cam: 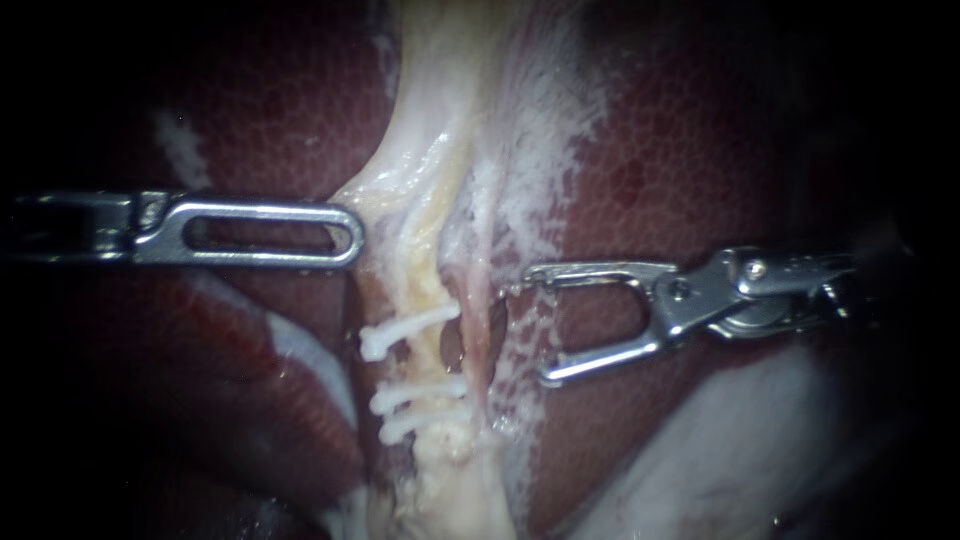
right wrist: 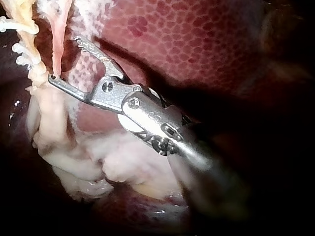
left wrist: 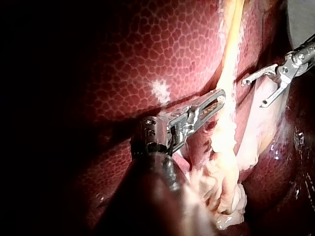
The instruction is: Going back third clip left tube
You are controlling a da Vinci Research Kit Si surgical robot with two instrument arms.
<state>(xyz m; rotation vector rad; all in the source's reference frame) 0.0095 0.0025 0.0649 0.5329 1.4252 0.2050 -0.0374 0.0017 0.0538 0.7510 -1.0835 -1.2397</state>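
Where the endoscope shows three white clips (cam: 410, 327) across the left tube (cam: 415, 250), the left wrist view shows none. The right tool (cam: 537, 325) gapes empty just beside them. The left tool (cam: 355, 235) is closed, its tip at the tube's edge.

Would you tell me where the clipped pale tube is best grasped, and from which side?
Probably the bare tube above the top clip, from the left: it runs upright, clips crowd it lower, and the left instrument lies level there.
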